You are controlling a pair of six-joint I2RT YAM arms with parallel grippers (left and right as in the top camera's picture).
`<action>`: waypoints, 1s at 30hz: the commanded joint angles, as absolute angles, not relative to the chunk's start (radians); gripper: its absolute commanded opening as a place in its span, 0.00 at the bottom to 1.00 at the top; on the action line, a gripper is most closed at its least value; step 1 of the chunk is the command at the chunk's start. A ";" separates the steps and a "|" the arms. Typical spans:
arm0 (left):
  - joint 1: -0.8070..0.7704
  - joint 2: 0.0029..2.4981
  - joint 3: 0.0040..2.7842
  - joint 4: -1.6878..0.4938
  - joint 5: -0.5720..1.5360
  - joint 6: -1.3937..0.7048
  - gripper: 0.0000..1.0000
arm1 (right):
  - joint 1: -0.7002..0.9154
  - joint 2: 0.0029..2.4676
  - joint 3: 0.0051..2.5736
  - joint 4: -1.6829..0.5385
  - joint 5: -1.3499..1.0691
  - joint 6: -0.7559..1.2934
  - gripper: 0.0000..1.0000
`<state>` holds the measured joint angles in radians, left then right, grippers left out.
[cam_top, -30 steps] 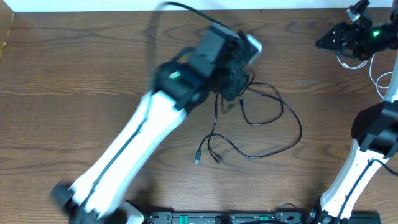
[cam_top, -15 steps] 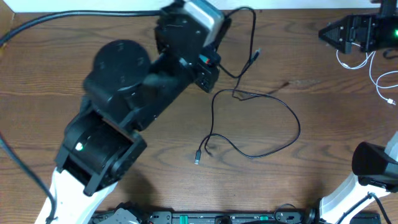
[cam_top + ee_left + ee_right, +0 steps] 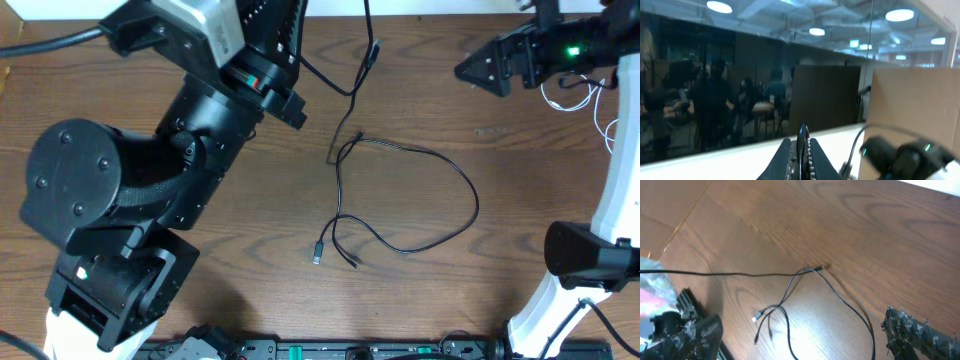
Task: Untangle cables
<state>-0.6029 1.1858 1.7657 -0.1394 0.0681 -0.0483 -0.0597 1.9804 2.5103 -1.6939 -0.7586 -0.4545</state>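
The black cable (image 3: 470, 200) lies in a loose loop on the wooden table, with two plug ends (image 3: 318, 256) near the middle front. One strand rises from about mid-table toward the top edge. My left gripper (image 3: 285, 15) is raised high near the back and is shut on a thin black cable strand (image 3: 801, 145). My right gripper (image 3: 470, 70) is open and empty, up at the back right, above the loop (image 3: 840, 297). The white cable (image 3: 575, 98) lies coiled at the far right edge, apart from the black one.
The raised left arm (image 3: 130, 190) fills the left half of the overhead view. The right arm's base (image 3: 585, 255) stands at the right front. A black rail (image 3: 350, 350) runs along the front edge. The left wrist view looks level out into the room.
The left arm has lifted up and back, pulling the black cable's upper strand toward the table's back. The loop has straightened a little. The right gripper has moved left.
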 commanded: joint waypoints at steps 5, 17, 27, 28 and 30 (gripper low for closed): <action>-0.598 1.131 1.767 -0.031 0.036 -0.175 0.07 | 0.029 2.057 2.380 -1.674 -0.762 -0.552 0.99; -0.599 1.092 1.767 -0.056 0.037 -0.253 0.07 | 0.178 2.095 2.174 -1.607 -1.080 -0.971 0.99; -0.599 1.110 1.767 -0.074 0.037 -0.265 0.07 | 0.332 2.095 2.170 -1.526 -1.327 -1.116 0.99; -0.599 1.110 1.767 -0.075 0.037 -0.265 0.07 | 0.346 2.095 2.170 -1.504 -1.350 -1.116 0.99; -0.599 1.110 1.767 -0.082 0.037 -0.265 0.07 | 0.366 2.095 2.170 -1.460 -1.404 -1.115 0.99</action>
